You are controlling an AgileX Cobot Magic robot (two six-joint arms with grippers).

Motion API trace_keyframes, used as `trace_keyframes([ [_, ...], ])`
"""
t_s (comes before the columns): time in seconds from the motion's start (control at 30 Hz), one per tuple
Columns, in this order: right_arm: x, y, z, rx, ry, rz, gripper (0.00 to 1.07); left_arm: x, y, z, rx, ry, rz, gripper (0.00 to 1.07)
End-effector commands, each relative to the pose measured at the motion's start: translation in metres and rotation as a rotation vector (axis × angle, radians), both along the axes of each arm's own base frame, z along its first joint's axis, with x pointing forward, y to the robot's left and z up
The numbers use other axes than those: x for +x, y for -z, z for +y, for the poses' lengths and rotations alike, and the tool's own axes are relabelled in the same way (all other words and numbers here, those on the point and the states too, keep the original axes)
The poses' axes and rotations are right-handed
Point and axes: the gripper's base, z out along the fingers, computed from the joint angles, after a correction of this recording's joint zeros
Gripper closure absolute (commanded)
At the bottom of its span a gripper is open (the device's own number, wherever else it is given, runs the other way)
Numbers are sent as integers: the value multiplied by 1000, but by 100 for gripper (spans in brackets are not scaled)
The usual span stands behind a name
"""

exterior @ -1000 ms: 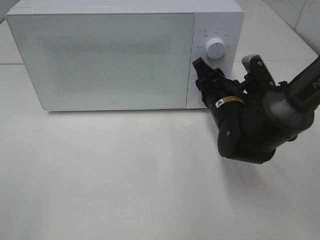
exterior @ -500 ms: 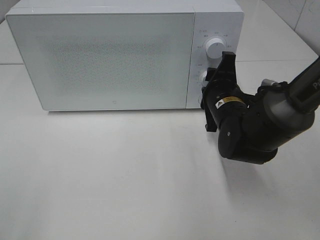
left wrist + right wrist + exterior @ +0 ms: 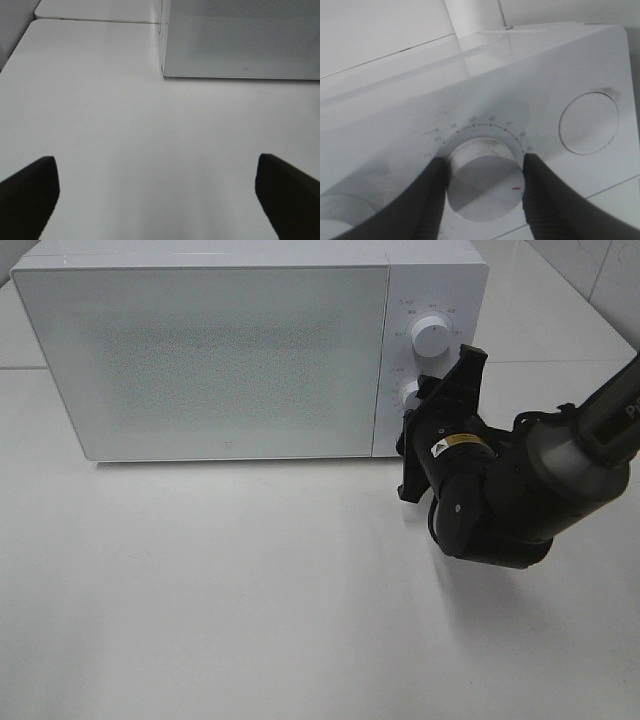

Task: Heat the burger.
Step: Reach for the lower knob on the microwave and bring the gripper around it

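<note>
Microwave door shut, interior hidden; right jaws pinch lower dial; left jaws spread.

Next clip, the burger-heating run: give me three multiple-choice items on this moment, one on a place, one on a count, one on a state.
1. Where on the microwave is the right gripper? A) its roof B) the lower knob C) its left side
2. Round knobs on its front in the high view: A) one B) two C) four
3. The door is: A) wide open B) ajar C) closed

Answers: 1 B, the jaws flank the lower knob on both sides; 2 B, only the lower knob and the upper knob show; 3 C, the door lies flush with the front.
</note>
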Motion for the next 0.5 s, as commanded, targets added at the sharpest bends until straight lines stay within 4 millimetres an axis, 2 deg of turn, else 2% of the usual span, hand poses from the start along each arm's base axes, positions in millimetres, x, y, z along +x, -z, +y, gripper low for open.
trace_keyframes([
  [0.03,5,-13,20,-19,-175,-79,107,-2,0,0,-8,-4,-27,7],
  [0.4,5,-13,20,-16,-164,-77,100,-2,0,0,-8,-4,-27,7],
  [0.47,6,-13,19,-16,-161,-77,92,-2,0,0,-8,-4,-27,7],
  [0.5,6,-13,19,-16,-161,-77,92,-2,0,0,-8,-4,-27,7],
])
